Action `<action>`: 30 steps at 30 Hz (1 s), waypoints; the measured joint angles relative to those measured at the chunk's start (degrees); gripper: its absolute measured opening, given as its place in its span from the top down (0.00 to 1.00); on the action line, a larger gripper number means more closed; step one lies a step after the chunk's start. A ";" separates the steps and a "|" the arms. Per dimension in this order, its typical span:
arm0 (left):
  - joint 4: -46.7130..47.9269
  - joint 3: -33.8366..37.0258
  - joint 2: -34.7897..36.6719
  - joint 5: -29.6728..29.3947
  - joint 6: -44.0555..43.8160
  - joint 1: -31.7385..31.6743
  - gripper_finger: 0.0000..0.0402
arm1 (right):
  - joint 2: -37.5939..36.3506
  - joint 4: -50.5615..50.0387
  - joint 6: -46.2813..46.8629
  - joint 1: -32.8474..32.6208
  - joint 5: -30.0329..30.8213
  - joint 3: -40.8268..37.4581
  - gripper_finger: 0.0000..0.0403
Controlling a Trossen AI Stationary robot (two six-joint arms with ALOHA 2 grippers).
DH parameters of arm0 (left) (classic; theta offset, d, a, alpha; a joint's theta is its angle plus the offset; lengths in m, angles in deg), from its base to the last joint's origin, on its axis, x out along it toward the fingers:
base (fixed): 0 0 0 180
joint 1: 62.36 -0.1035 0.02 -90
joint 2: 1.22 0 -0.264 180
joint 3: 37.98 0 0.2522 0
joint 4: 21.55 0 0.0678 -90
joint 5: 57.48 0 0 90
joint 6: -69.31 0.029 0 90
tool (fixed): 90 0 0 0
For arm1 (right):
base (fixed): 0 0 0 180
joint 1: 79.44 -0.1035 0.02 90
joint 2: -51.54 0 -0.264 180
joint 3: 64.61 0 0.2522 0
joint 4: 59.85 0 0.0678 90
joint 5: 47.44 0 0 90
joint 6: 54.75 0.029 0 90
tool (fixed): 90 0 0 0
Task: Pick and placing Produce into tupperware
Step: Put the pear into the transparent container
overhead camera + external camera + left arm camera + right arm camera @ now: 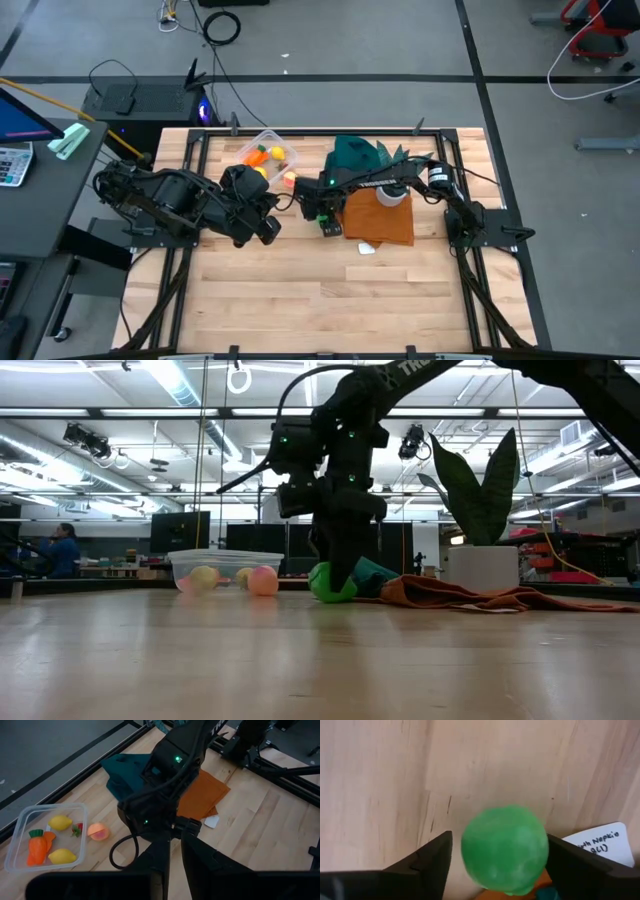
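A round green piece [505, 847] of the produce rests on the wooden table beside the orange cloth, also in the low view [328, 586]. My right gripper [499, 847] points down over it, open, one finger on each side. The clear tupperware [20, 815] at the far left holds two yellow pieces [60, 822], an orange carrot [37, 847] and a tiny red berry [77, 829]. A pink-orange peach [98, 831] lies on the table just outside its wall. My left gripper [268, 228] hangs slightly open above the table's left part, holding nothing. My right gripper comes from above with its fingers beside the green piece's two sides. One finger [570, 865] stands right at the piece's edge; whether it touches, I cannot tell. The other finger [432, 860] stays a small gap away. The piece sits on the table.
An orange cloth [380, 215] and a teal cloth [360, 155] lie right of the gripper, with a potted plant in a white pot [480, 565] on them. A white card [600, 842] lies close to the green piece. Bare wood spreads toward the near edge.
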 joint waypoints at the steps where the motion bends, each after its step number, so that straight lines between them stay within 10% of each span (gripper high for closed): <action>1: 0.00 0.00 0.00 0.00 0.00 0.00 0.86 | 0.00 -0.02 0.08 0.00 -0.05 0.00 0.39; 11: 0.00 0.00 0.00 0.00 0.07 0.00 0.87 | -0.02 0.00 0.10 0.02 -0.13 0.07 0.56; 30: 0.02 0.00 -0.04 0.00 0.08 -0.02 0.86 | -0.02 -3.11 0.84 0.03 0.84 6.21 0.56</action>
